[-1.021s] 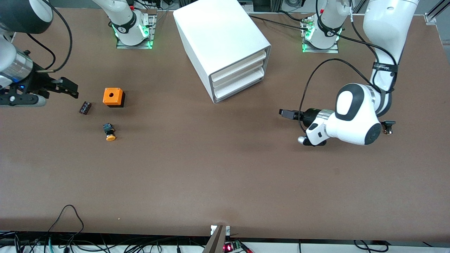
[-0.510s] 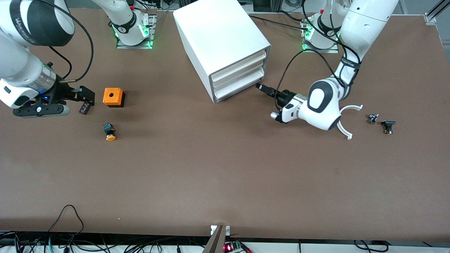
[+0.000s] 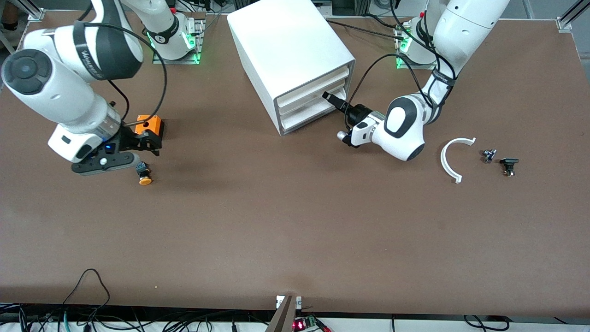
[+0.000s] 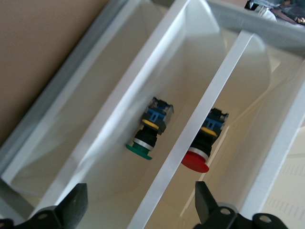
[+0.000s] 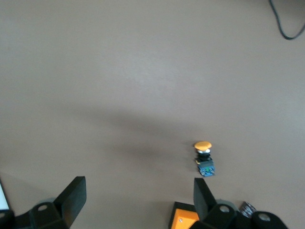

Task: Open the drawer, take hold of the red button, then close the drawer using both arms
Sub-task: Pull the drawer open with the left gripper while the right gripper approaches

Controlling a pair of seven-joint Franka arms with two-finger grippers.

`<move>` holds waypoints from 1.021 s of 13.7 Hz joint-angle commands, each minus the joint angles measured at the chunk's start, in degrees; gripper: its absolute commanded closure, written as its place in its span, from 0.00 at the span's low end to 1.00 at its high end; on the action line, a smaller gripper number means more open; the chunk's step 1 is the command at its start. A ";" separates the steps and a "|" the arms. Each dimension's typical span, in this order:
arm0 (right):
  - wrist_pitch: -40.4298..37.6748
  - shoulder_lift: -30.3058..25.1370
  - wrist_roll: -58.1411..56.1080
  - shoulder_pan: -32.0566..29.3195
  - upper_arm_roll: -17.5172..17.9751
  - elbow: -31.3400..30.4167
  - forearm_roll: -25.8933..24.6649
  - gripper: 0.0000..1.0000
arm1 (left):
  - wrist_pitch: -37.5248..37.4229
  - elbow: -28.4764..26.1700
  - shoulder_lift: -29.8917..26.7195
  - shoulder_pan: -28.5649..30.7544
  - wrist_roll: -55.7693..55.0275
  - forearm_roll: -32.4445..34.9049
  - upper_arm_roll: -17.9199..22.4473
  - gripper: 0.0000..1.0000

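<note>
The white cabinet (image 3: 286,46) stands at the table's back middle, its three drawers (image 3: 309,97) all pushed in. My left gripper (image 3: 329,98) is open, its tips right at the drawer fronts. In the left wrist view (image 4: 141,210) its fingers (image 4: 78,204) straddle a white drawer edge (image 4: 200,114). The red-capped button (image 4: 196,159) lies in one drawer, and a green-capped one (image 4: 141,146) lies in the drawer beside it. My right gripper (image 3: 148,142) is open and empty, high over the table beside the orange box (image 3: 152,123), as the right wrist view (image 5: 140,200) also shows.
An orange-yellow capped button (image 3: 144,175) lies nearer the front camera than the orange box; it also shows in the right wrist view (image 5: 204,157). A white curved strip (image 3: 452,159) and two small dark parts (image 3: 508,165) lie toward the left arm's end.
My left gripper has moved across the table up to the drawer fronts. My right arm has swung in toward the orange box and now hides the small dark part beside it.
</note>
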 commanded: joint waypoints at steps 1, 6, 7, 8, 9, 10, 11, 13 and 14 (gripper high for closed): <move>0.95 3.04 -0.03 2.35 -0.54 2.81 4.67 0.00 | -0.04 -2.80 -1.39 0.25 3.77 -1.81 -0.34 0.28; 3.59 6.39 -1.00 7.01 -0.19 5.80 5.83 0.00 | -0.13 -3.07 -1.30 0.25 4.76 -1.72 -0.25 1.00; 3.59 6.83 -1.00 8.06 -0.10 5.98 5.74 0.00 | -0.13 -2.89 -1.30 0.51 5.01 -1.64 -0.25 1.00; 4.03 7.27 -1.00 8.86 -0.10 6.24 5.74 0.00 | 0.05 -2.46 -1.39 0.86 5.10 -1.29 -0.08 1.00; 4.90 7.79 -1.00 9.73 -0.10 6.51 5.74 0.00 | 0.22 -2.02 -1.48 1.30 5.10 -1.11 0.71 1.00; 6.13 8.41 -0.91 10.44 -0.01 6.68 5.83 0.00 | 0.40 -1.06 -1.57 2.35 4.41 -0.93 2.28 1.00; 7.36 8.59 -0.91 11.23 0.08 6.86 5.83 0.00 | 1.18 0.08 -1.48 2.62 4.40 -0.67 4.38 1.00; 7.63 8.85 -1.00 11.59 2.00 7.04 5.83 0.00 | 5.56 1.76 -1.57 3.94 4.31 -0.67 7.38 1.00; 7.72 9.46 -1.09 11.59 3.32 8.00 5.83 0.00 | 8.11 2.37 -1.57 4.90 4.31 -0.67 8.00 1.00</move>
